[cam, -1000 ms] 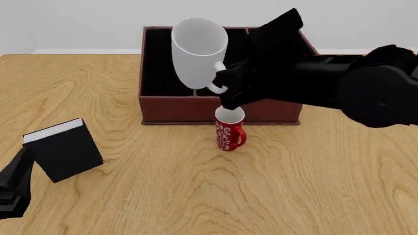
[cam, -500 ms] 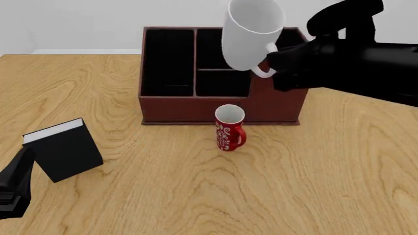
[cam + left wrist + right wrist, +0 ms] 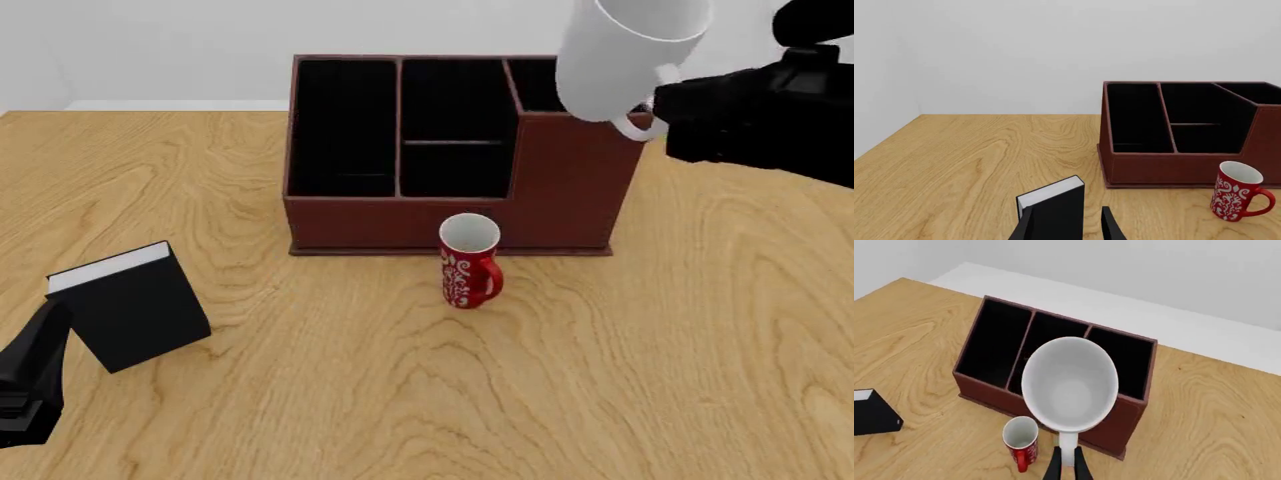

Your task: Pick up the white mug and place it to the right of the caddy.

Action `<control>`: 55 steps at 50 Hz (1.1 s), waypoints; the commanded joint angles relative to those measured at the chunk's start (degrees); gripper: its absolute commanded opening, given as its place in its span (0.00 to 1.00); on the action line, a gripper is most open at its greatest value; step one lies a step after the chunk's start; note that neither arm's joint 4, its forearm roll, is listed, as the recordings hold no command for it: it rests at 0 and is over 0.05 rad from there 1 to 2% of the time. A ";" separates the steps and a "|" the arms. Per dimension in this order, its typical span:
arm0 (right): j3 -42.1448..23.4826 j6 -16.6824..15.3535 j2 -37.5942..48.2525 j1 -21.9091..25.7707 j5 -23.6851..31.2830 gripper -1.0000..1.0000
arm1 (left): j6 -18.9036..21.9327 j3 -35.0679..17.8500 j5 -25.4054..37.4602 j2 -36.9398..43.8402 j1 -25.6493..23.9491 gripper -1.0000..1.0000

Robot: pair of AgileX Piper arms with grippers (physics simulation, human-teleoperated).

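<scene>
The plain glossy white ceramic mug hangs in the air, tilted, over the far right part of the wooden tabletop, above the right end of the large dark red-brown rectangular caddy. The right gripper has its fingers pinched narrow on the mug's loop handle; in the right wrist view the mug's open mouth faces the camera and its inside is bare white. No print, logo or lettering shows on the mug.

The caddy sits on the table towards the far edge, about mid-width, with four black-lined compartments open upward. Its walls carry no readable label.

Just in front of the caddy's near wall stands a narrower red mug with a white swirl pattern, upright, its handle turned to the right. The pattern is decorative curls and dots only; no words can be made out.

Near the left edge of the tabletop, towards the near side, a black book with white pages stands on edge. Its cover is plain black with no title visible.

The left gripper sits low at the near left corner, close in front of the book. Its two dark fingers stand slightly apart with nothing between them.
</scene>
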 commanded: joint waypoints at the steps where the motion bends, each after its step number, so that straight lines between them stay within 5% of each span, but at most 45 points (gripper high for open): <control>1: 0.76 2.25 -3.68 -5.39 1.39 0.00 | 0.00 0.00 0.00 0.00 0.00 1.00; 38: -1.80 5.20 -6.39 -22.85 5.09 0.00 | 0.00 0.00 0.00 0.00 0.00 1.00; 55: -4.96 6.08 1.43 -27.65 2.58 0.00 | 0.00 0.00 0.00 0.00 0.00 1.00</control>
